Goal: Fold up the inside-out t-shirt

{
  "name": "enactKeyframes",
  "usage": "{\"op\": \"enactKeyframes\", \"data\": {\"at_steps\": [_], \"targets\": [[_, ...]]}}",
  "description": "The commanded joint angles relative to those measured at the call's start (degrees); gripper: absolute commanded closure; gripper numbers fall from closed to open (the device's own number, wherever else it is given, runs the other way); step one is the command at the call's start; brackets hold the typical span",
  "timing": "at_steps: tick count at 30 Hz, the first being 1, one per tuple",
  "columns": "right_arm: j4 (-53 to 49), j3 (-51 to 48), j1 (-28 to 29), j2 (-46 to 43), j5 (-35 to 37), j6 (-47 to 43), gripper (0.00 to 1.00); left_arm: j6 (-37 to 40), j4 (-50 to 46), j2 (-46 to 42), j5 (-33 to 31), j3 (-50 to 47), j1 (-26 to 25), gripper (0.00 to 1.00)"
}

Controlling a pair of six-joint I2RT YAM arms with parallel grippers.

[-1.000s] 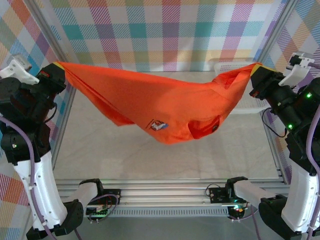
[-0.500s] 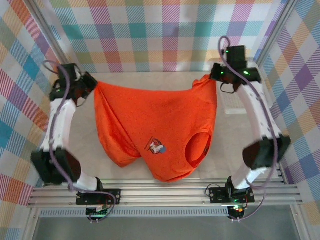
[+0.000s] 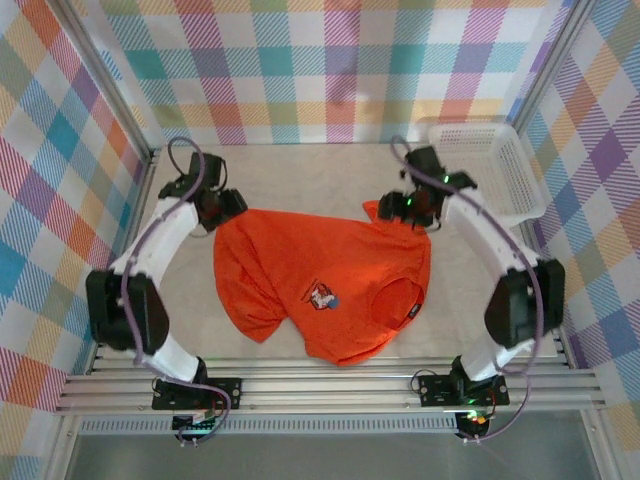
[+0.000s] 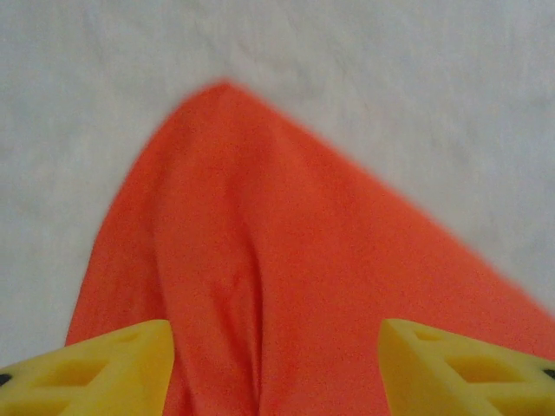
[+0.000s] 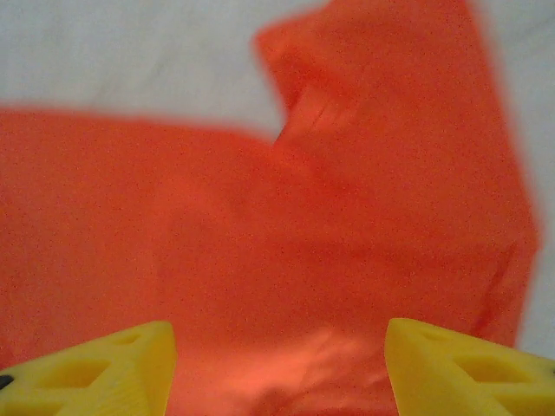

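Observation:
The inside-out t-shirt point(image 3: 320, 270) lies spread on the pale table, bright orange-red, with a small chest print point(image 3: 322, 295) and the neck opening point(image 3: 400, 300) toward the near right. My left gripper point(image 3: 222, 205) hovers over its far left corner, yellow fingers point(image 4: 104, 368) wide apart, cloth point(image 4: 286, 260) lying loose beneath them. My right gripper point(image 3: 400, 208) stands over the far right corner, where a flap sticks up. Its jaws are open too, and the orange fabric point(image 5: 260, 217) below is not pinched. Both grippers point(image 4: 277, 364) point(image 5: 277, 364) hold nothing.
A white slotted basket point(image 3: 490, 170) sits at the back right, just beyond the right arm. Checked walls close in the table on three sides. An aluminium rail point(image 3: 330, 385) with the arm bases runs along the near edge.
The shirt, held stretched in the air between both shut grippers, has come down flat onto the table. Both grippers have opened and let go of its far corners.

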Motion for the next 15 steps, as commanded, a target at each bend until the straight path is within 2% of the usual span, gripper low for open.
{"op": "enactKeyframes", "data": {"at_steps": [1, 3, 8, 12, 15], "targets": [[3.7, -11.8, 6.1, -4.2, -3.2, 4.8, 0.35, -1.9, -3.6, -6.8, 0.7, -10.3, -2.6, 0.39], [5.2, -17.4, 8.9, -5.8, -4.2, 7.2, 0.35, -3.1, -2.1, -9.4, 4.3, -15.7, -4.3, 0.39], [10.8, -26.2, 12.9, -5.1, -7.3, 11.7, 0.34, -5.9, 1.4, -11.2, 7.6, -25.5, -7.6, 0.40], [15.2, -28.4, 13.7, -0.4, -4.7, 13.3, 0.35, -7.5, 5.2, -9.4, 9.8, -28.9, -7.7, 0.40], [18.1, -27.5, 13.0, 3.8, -2.3, 13.4, 0.44, -8.0, 7.8, -5.8, 9.9, -28.7, -7.6, 0.41]]}}
